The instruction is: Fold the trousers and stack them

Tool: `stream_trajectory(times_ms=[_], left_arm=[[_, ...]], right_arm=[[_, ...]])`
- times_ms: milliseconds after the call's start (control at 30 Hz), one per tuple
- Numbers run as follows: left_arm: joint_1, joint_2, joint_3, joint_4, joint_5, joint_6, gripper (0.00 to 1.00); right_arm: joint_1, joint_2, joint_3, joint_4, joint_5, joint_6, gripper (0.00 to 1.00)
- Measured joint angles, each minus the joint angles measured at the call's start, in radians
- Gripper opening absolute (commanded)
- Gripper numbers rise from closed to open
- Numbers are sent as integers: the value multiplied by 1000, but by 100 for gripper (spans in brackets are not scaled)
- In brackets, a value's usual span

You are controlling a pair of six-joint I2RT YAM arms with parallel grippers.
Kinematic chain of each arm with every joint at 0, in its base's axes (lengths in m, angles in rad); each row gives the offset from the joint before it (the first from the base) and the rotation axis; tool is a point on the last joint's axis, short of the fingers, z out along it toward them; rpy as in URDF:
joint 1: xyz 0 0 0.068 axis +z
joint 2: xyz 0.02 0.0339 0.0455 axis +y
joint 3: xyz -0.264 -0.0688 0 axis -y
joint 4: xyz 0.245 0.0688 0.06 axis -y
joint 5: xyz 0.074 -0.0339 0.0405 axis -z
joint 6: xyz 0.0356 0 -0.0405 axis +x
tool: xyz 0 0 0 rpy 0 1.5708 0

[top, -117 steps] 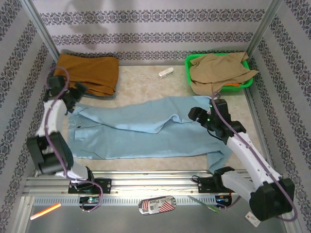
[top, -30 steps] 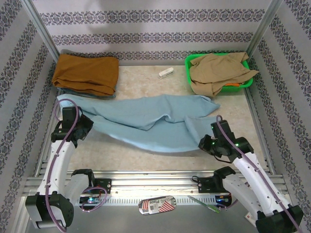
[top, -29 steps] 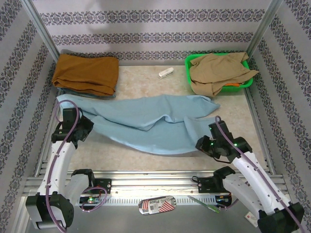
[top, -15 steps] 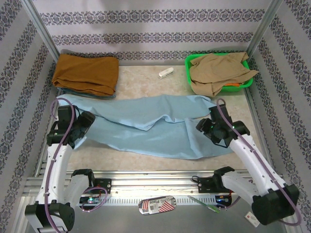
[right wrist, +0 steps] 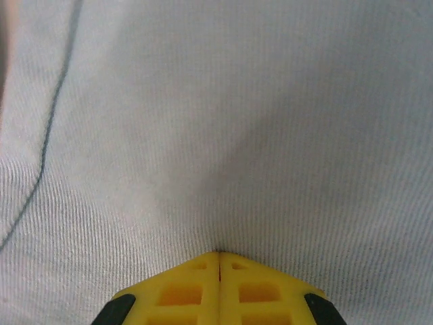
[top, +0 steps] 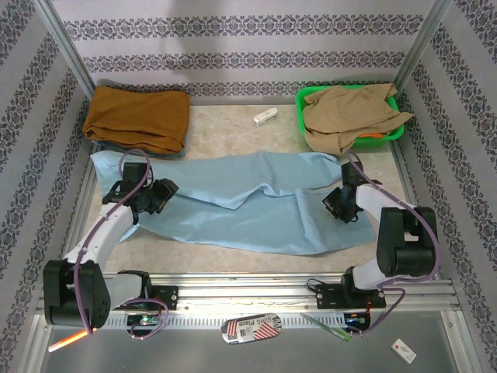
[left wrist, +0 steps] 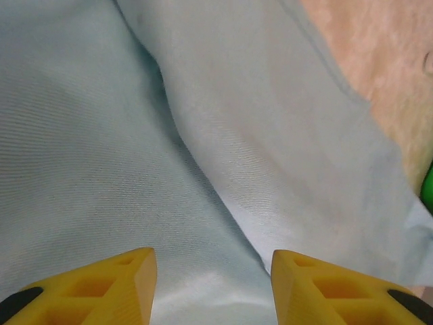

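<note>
Right fingers are closed tip to tip, with creases in the trousers converging on them; this reads as a pinch on thin cloth, depth of bite not determinable. Left fingers stand open above the same cloth, gripping nothing. The trousers lie rumpled across the middle of the tabletop, their left end just beside the rust-brown garment and their right end near the green basket. Assessed risks: a shallow pinch may slip, or lift one layer only. A pull from the right alone would skew the fold, the left end being unheld. Cloth dragged leftward could disturb the rust-brown garment
</note>
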Motion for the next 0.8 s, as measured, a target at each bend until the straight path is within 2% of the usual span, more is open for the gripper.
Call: stream_trajectory(times_ms=[167,267,467,567,667,733,800], left_arm=[[-11,61,-119,140,13,-24,47],[-51,81,-177,201,12,-32,46],[-92,23,-303,301,0,-51,45],[-96,-87,-367,282,-19,-57,44],[-96,-208,-393,180,-47,-60,42],[-96,-300,-393,78,-69,-60,40],[-96,-382,-385,-4,-78,-60,38]], right_arm=[[-137,13,0,20,-68,-18,0],[-198,13,0,18,-81,-36,0],[-300,-11,-13,-12,-72,-60,0],[-304,-22,-13,-35,-64,-57,0],[-280,-64,-13,-77,-63,-51,3],[-221,-142,-12,-109,-50,-49,12],[-133,-222,9,-136,-35,-48,16]])
